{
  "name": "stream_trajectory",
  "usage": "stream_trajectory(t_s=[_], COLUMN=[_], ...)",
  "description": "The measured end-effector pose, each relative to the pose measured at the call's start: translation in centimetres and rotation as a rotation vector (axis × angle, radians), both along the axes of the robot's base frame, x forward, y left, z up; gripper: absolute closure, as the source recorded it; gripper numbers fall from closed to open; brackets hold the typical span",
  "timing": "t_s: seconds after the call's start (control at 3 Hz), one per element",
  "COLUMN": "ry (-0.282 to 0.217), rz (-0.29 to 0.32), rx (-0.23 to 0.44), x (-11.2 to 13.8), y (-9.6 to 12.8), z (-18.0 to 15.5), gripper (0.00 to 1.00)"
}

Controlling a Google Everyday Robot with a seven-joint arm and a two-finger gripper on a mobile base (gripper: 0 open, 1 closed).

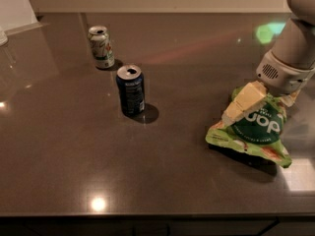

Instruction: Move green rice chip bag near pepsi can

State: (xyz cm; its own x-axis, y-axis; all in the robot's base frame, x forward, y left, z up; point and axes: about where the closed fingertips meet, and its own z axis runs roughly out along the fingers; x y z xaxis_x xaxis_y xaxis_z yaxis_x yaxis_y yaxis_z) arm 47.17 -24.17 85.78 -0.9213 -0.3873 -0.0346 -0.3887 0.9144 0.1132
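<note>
The green rice chip bag (258, 132) lies flat on the dark table (162, 176) at the right. It is lime green with a dark green round logo. My gripper (268, 102) comes down from the upper right and is open. Its near pale finger (243, 103) rests on the bag's left upper side, and the other finger just shows past the bag's right edge, so the bag's top lies between them. The pepsi can (131, 90), dark navy with a silver top, stands upright left of centre, well apart from the bag.
A pale silver-and-green can (101, 46) stands upright behind and to the left of the pepsi can. A white object (15, 6) sits at the far left back corner. The table's front edge (147, 214) runs along the bottom.
</note>
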Motion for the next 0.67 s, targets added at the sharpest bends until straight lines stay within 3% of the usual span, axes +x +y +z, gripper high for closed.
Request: stream_trajectory(t_s=[0.33,0.67], ry=[0.018,0.005], rz=[0.016,0.03], rx=[0.003,-0.046], x=[-0.34,-0.75], y=[0.85,0.92], z=[-0.84,-0.65], gripper=[0.0,0.18])
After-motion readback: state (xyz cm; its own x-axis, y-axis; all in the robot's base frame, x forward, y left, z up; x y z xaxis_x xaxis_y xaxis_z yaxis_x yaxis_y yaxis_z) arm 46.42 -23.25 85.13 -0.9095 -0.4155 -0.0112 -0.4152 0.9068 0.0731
